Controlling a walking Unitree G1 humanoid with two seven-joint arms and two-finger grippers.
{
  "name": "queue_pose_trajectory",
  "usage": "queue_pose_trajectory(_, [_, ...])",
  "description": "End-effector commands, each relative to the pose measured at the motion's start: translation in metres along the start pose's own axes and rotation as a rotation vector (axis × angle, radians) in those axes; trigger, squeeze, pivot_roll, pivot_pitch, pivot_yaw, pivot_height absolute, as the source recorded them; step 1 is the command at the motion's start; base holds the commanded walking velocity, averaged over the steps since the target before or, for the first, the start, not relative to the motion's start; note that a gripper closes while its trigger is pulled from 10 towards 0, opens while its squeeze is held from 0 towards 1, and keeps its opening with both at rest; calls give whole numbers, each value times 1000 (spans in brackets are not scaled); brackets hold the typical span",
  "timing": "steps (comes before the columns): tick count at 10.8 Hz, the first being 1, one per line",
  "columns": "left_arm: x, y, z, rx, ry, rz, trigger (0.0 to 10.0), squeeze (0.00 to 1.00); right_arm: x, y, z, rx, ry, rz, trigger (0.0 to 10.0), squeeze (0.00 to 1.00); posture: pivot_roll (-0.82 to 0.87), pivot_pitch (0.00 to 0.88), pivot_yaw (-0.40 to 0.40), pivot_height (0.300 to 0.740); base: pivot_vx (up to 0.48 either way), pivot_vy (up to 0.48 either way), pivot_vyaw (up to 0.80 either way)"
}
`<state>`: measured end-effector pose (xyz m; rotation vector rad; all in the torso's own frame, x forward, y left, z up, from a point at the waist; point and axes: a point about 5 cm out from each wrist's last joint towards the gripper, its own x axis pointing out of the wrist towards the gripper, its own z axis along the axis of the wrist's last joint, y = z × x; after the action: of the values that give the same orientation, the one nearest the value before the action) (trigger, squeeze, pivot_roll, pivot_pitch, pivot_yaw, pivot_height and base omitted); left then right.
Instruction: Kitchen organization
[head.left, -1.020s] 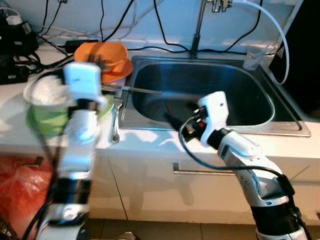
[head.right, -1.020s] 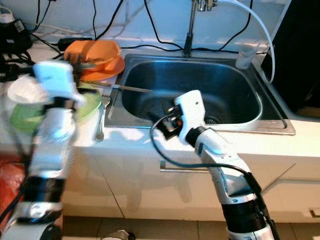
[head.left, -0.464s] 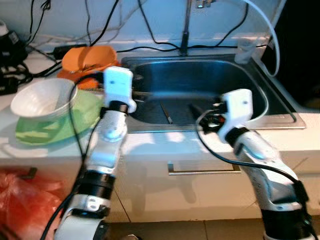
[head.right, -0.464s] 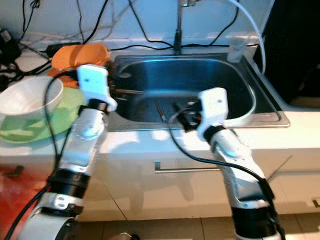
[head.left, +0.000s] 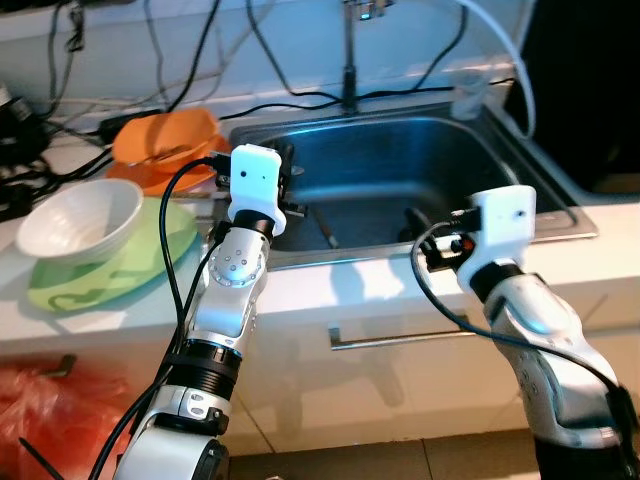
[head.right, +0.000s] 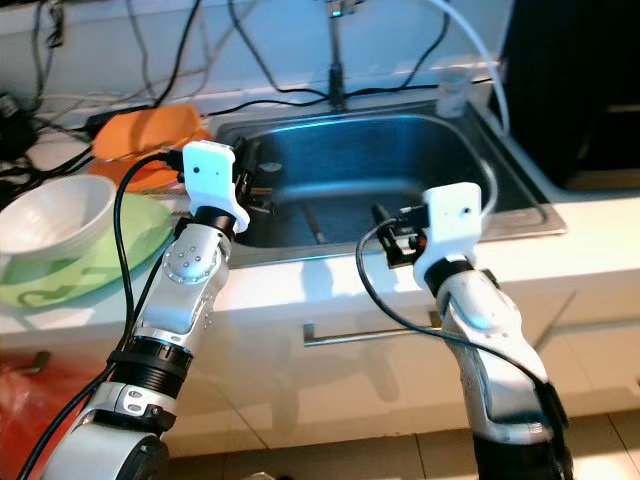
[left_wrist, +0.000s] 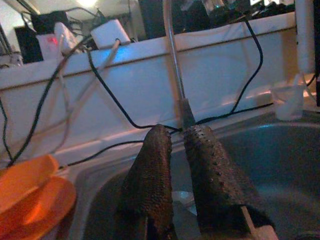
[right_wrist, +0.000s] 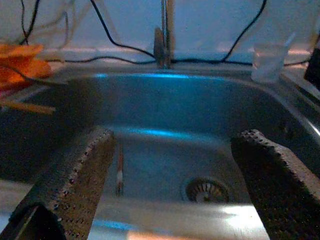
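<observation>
- Fingers of the right gripper (right_wrist: 170, 185) are spread wide with nothing between them, held over the front rim of the brushed steel sink basin (head.left: 420, 160).
- A thin stick-like utensil (right_wrist: 120, 167) is seen on the sink floor at about 11 o'clock from that gripper, its long axis pointed roughly toward the tap; what it is cannot be told.
- The left gripper (left_wrist: 172, 175) is nearly closed and empty, raised at the sink's left rim.
- Either arm is judged within reach; the right is better opened.
- A white ceramic bowl (head.left: 80, 215) is set on a green plate (head.left: 150, 250) at 9 o'clock.
</observation>
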<state>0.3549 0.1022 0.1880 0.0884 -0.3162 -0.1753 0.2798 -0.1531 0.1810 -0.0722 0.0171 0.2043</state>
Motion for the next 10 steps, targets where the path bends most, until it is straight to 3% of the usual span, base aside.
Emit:
queue_pose_trajectory(1, [1,5,0,-3,0,21,0,0,-1,4,-1,-3,11,6,10000,0,-153,0,130,740,0,0,0])
queue_pose_trajectory(6, [-4,-2,-5,-22,10,38,0,0,2,3,4,-41,27,19,10000,0,-149,0,89,740,0,-51,0])
queue_pose_trajectory(10, [-9,5,-11,-11,31,71,0,0,9,12,4,-45,35,60,10000,0,-134,0,76,740,0,-139,0])
